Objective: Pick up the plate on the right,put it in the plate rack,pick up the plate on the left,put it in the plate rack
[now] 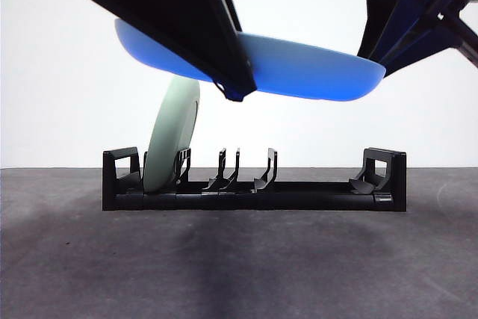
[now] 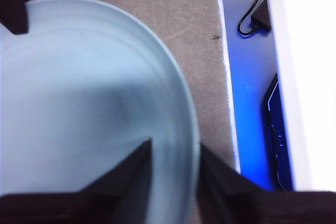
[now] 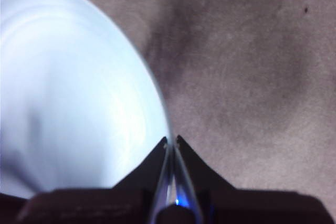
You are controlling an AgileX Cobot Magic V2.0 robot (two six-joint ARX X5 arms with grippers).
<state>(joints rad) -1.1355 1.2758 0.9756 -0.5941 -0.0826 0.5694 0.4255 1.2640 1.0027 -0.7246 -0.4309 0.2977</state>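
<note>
A blue plate (image 1: 314, 72) hangs nearly level in the air above the plate rack (image 1: 299, 192), gripped at one place on its rim. One black gripper (image 1: 235, 91) is closing on it at the front middle. A second gripper (image 1: 377, 54) holds its right end. In the left wrist view my left gripper (image 2: 176, 150) straddles the rim of the plate (image 2: 79, 103), with one jaw inside and one outside. My right gripper (image 3: 171, 140) is shut tight on the edge of the plate (image 3: 68, 87). A pale green plate (image 1: 173, 136) stands upright in a left slot of the rack.
The rack sits on a grey table (image 1: 239, 259) before a white backdrop. Several of its slots to the right of the green plate hold nothing. Past the table's edge (image 2: 228, 103) lies a blue-lit strip with a cable and a dark device (image 2: 275, 129).
</note>
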